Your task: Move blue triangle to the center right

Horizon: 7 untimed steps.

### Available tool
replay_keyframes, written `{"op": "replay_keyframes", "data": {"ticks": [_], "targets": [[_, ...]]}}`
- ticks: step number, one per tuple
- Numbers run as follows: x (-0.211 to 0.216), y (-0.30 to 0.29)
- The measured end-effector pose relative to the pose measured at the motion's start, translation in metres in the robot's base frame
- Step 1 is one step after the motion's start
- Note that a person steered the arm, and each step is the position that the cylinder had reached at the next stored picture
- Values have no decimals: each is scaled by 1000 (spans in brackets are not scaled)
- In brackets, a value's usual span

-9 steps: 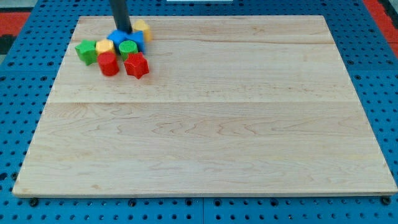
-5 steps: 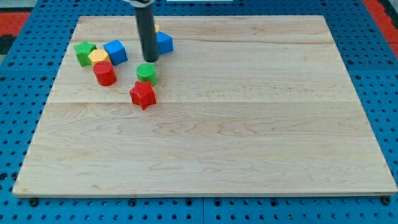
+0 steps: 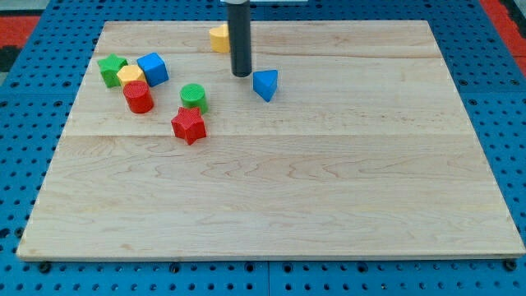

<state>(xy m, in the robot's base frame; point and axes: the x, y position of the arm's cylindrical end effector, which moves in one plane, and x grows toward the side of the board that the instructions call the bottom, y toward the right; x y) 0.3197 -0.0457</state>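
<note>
Tool: tip (image 3: 241,75), bare rod, nothing held.
Triangle (image 3: 265,84): just right of tip, slightly below.
Handling: judged light, rigid, slides easily; may rotate.
Contact: slight gap, tip by back-left corner.

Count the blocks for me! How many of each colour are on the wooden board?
Blue: 2, the blue triangle and the blue cube
Red: 2, the red cylinder and the red star
Green: 2, the green star and the green cylinder
Yellow: 2, one yellow block behind the rod, another yellow block in the cluster
Total: 8 blocks
</note>
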Motion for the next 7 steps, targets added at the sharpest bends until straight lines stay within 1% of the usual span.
{"op": "replay_keyframes", "data": {"ticks": [1,2,3,4,5,6,7], "targets": [[39,5],[40,77],[27,128],[8,43],[-11,32],[-23,114],[14,182]]}}
